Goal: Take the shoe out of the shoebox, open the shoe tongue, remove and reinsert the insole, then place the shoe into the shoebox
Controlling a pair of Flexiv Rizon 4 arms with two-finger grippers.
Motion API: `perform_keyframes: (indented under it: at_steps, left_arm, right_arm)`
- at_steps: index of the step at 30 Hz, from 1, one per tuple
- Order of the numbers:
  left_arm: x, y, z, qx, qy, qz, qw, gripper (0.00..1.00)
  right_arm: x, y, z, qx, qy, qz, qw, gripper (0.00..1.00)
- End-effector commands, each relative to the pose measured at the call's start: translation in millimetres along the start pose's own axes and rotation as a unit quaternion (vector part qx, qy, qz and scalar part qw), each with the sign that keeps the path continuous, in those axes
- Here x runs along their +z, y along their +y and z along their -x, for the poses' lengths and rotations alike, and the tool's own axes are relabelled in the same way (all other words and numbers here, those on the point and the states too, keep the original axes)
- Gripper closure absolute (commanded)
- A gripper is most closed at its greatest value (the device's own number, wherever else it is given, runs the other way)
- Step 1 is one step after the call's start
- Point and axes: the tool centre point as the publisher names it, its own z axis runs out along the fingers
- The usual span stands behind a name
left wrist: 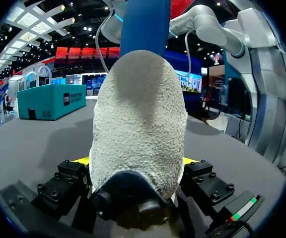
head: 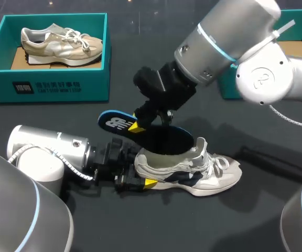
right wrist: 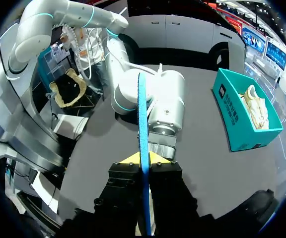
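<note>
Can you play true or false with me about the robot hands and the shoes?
1. The right gripper pinches a flat blue insole. True.
2. The grey-and-white lace-up sneaker sits inside a box. False: it lies on the dark table.
3. The left gripper grips that sneaker's heel from both sides. True.
4. The teal cardboard shoebox is empty. False: a beige sneaker lies in it.
</note>
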Motion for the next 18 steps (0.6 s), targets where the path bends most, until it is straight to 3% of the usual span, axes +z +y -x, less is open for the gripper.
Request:
perform_keyframes:
  at_steps: [1,12,16,18]
  left_arm:
    - [3,2,1.1,0.0,-0.001,0.001,1.0,1.0]
    - [3,2,1.1,0.0,-0.001,0.001,1.0,1.0]
    - [3,2,1.1,0.0,-0.001,0.001,1.0,1.0]
    - [3,2,1.1,0.0,-0.001,0.001,1.0,1.0]
  right_arm:
    - [-50,15.5,-32.3,-0.017,-0.036,0.033,0.999,1.0]
    - [-50,15.5,-32.3,-0.017,-0.036,0.033,0.999,1.0]
    - [-53,15.1,-37.0,-0.001,-0.027,0.089,0.996,1.0]
    - [-60,11.0,-46.3,0.029,-0.016,0.148,0.988,1.0]
